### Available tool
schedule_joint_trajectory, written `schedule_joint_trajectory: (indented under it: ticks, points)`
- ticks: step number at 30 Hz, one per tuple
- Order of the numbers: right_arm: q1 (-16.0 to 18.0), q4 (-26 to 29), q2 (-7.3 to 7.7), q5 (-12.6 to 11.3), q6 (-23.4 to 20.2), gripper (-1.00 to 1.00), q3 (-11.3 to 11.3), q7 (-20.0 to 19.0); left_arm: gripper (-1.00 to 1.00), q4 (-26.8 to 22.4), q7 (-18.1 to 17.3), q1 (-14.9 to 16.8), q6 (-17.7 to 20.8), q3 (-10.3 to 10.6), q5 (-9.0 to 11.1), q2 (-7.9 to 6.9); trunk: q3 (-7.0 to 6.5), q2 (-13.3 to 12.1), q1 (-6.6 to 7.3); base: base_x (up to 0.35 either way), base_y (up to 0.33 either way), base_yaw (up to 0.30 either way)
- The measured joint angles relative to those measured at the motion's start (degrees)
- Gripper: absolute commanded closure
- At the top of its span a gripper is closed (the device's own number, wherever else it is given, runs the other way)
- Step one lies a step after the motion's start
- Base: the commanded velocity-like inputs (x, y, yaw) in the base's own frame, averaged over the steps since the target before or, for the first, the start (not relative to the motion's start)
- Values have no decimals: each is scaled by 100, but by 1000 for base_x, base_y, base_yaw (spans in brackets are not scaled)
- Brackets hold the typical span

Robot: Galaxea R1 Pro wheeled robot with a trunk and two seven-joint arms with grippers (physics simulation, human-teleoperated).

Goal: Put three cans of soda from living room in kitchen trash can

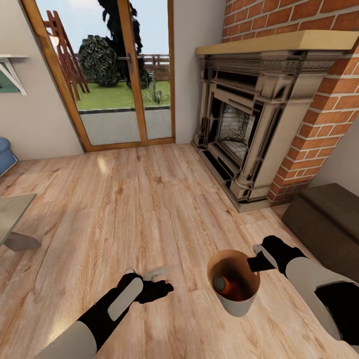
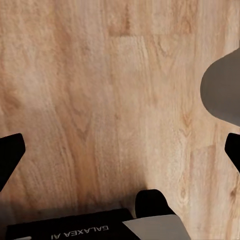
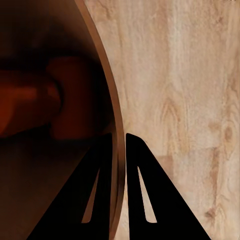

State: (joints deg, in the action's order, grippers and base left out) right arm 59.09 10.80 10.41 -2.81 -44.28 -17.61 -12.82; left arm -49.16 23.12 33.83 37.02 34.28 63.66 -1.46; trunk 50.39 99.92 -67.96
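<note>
Two orange cans of soda (image 1: 223,284) inside tash can (image 1: 239,304), right gripper (image 3: 123,150) pinching rim

Two orange soda cans (image 1: 225,285) half-hidden in the trash can (image 1: 238,305) — third unseen.

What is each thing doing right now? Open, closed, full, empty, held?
Round tapered grey-tan trash can with brown inside: upright, its rim pinched by the right gripper, holding orange cans.
Orange soda can with grey metal top: lying inside the bin.
Right gripper: shut on the bin's rim.
Left gripper: open, holding nothing, above the wood floor.
Wood-framed glass doors: closed.
Carved dark fireplace: unlit.
</note>
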Motion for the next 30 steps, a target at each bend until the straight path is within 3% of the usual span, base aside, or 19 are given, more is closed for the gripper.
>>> schedule_joint_trajectory:
  ticks: [9,30]
  points:
    - [-5,18,5,52,27,100,-35,1,-100,6,-2,-11,-37,-1,6,-155,14,0,0,0,0,43]
    - [-13,19,1,66,75,100,-68,53,-100,-173,16,-34,-52,9,6,-162,113,0,0,2,1,34]
